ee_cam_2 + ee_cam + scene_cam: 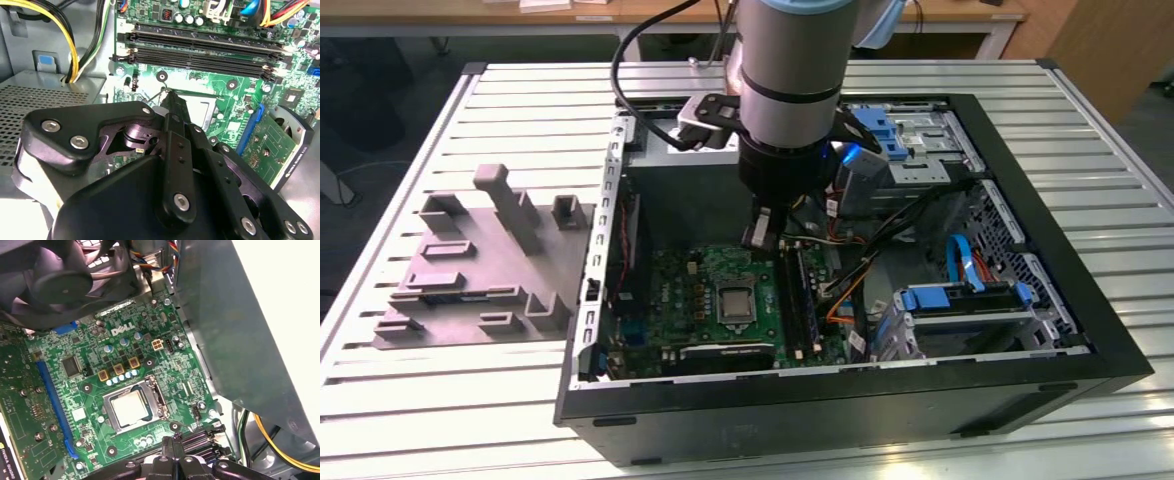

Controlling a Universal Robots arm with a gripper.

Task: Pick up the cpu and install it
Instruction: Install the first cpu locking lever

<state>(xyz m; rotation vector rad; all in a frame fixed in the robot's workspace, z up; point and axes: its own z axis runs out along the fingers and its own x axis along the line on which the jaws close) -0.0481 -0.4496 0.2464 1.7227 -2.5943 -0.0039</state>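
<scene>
The cpu (129, 407) is a pale silvery square lying flat inside the metal-framed socket (160, 401) on the green motherboard (150, 360). In the exterior view the cpu (735, 300) sits in the middle of the board, inside the open black computer case (1067, 330). My gripper (761, 238) hangs above the board, a little behind the socket and apart from the chip. Both wrist views show its black fingers pressed together, the gripper (167, 95) shut with nothing seen between the tips. The tips of the gripper (173, 441) point at the board beside the socket.
A grey moulded tray (467, 270) stands on the slatted table at the exterior view's left, outside the case. Memory slots (200, 47), yellow cables (70, 45), a fan (65, 280), an expansion card (280, 145) and blue drive brackets (961, 300) crowd the case around the socket.
</scene>
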